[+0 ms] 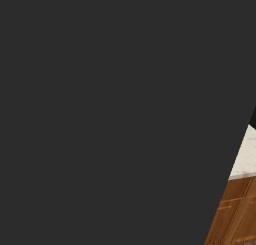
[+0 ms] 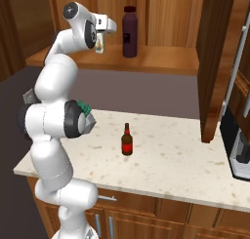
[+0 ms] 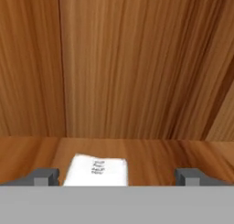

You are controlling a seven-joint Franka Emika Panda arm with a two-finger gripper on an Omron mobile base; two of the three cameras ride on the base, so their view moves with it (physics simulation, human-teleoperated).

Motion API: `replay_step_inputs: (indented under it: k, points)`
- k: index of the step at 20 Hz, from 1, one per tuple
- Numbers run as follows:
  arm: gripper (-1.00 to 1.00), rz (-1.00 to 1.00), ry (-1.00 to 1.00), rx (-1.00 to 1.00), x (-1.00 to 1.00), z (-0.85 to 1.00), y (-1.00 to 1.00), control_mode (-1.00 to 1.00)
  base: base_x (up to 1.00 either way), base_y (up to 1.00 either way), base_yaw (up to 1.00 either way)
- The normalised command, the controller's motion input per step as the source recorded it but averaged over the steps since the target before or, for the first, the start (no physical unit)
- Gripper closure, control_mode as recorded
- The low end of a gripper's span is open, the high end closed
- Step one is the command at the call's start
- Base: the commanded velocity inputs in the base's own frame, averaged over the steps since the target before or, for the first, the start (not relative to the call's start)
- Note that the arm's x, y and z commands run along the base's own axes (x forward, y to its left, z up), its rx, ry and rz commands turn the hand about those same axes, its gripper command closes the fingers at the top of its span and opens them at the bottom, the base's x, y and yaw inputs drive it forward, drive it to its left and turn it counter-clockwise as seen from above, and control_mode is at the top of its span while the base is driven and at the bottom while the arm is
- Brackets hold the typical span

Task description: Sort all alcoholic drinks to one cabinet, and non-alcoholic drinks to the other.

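End effector (image 3: pixel 117 176) wide open above white carton (image 3: pixel 97 171), apart.

hand view close on cabinet shelf (image 3: pixel 151 150)

Nothing can really be read here. Dark print is seen on top of the white carton (image 3: pixel 96 171), too blurred to make out. Small labels on the purple bottle (image 2: pixel 129 32) and beer bottle (image 2: pixel 127 141) can't be deciphered either.
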Motion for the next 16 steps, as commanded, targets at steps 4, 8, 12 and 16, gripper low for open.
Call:
replay_step_inputs:
  k: [4,8,12,16]
  points:
    - [-1.00,-0.01,0.00,0.00,-0.45,0.00,-0.15,-1.00,0.00,0.00,0.00]
    - [-1.00,0.00,-0.02,0.00,-0.53,-0.01,-0.09,-1.00,0.00,0.00,0.00]
    - [-1.00,0.00,-0.02,-0.01,-0.58,-0.02,-0.04,-1.00,0.00,0.00,0.00]
    - [-1.00,0.00,-0.02,-0.01,-0.53,-0.03,-0.02,-1.00,0.00,0.00,0.00]
